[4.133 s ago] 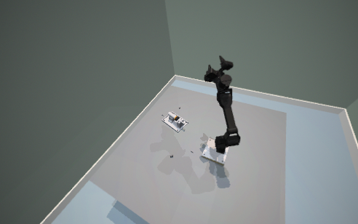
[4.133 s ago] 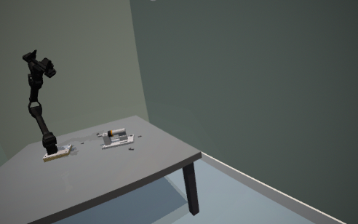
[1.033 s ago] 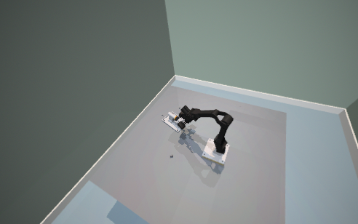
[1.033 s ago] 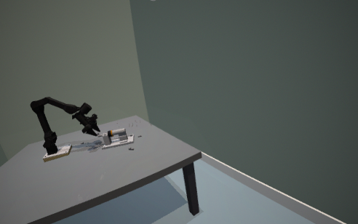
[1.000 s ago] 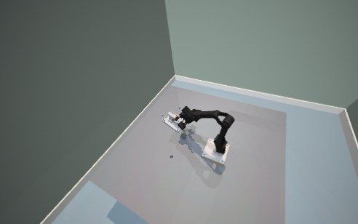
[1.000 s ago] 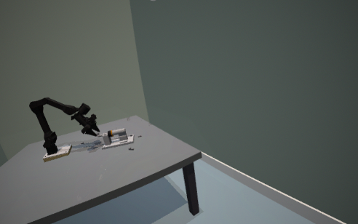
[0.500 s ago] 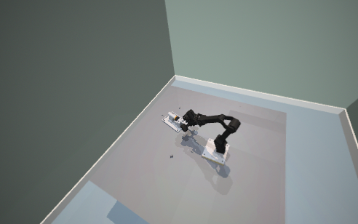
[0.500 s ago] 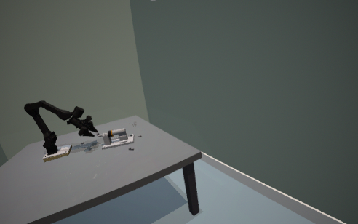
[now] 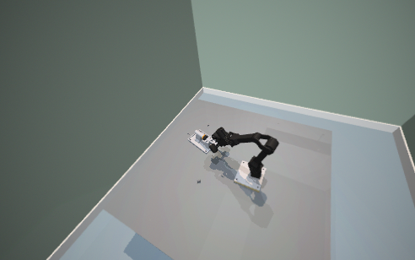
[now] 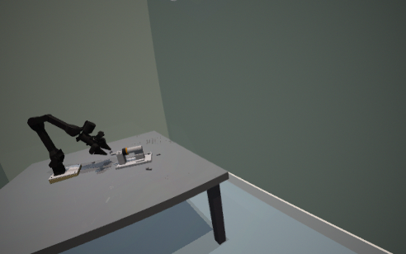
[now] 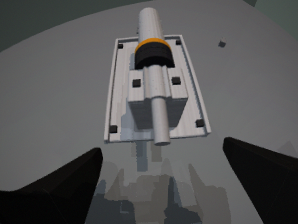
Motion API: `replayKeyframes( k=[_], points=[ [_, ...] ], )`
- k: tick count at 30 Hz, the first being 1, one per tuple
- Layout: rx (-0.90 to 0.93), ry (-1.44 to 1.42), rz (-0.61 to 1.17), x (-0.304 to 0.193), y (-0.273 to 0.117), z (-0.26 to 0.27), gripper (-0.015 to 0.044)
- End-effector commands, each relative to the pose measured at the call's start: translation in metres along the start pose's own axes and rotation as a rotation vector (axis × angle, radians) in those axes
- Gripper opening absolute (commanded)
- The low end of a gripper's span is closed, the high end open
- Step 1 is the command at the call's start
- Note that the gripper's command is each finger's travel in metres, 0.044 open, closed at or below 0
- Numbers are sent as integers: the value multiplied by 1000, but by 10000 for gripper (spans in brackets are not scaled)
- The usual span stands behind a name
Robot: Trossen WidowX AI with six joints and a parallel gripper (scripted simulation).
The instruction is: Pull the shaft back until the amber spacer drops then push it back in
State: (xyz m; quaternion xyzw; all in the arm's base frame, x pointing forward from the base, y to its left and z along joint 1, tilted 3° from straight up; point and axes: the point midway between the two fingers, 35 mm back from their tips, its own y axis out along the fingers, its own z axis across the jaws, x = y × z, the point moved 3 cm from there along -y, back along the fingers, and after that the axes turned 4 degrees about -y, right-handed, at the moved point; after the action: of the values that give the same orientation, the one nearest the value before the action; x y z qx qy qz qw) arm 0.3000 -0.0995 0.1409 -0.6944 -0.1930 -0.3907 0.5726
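The pale shaft [image 11: 161, 122] [image 10: 113, 153] sticks out of the front support block toward my gripper. The amber spacer [image 11: 153, 41] [image 10: 126, 151] [image 9: 203, 137] is on the shaft line, against the big white housing block [image 11: 150, 24] [image 10: 136, 148] [image 9: 198, 133]. Black spacers [image 11: 155, 54] sit between it and the front support block [image 11: 142, 107]; their exact number is hard to tell. My gripper [image 11: 164, 149] [image 10: 108, 152] is open and empty. Its fingertips stand wide on either side of the shaft's free end, a little short of it. The shaft inside the spacers is hidden.
The fixture's white base plate [image 11: 109, 100] has dark square spots at its corners. A small dark piece [image 11: 222, 44] lies beyond it, and others lie on the table [image 10: 91, 198], one [image 10: 148, 168] near the plate. The arm's mounting plate [image 10: 74, 171] is behind my gripper.
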Motion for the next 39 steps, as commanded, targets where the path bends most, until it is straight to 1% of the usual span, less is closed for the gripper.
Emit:
replayKeyframes(
  k=[1, 24, 39],
  points=[
    [-3, 3, 2, 0, 3, 0, 440],
    [-4, 3, 0, 0, 40, -1, 440],
    [-4, 3, 0, 0, 41, -1, 440]
  ],
)
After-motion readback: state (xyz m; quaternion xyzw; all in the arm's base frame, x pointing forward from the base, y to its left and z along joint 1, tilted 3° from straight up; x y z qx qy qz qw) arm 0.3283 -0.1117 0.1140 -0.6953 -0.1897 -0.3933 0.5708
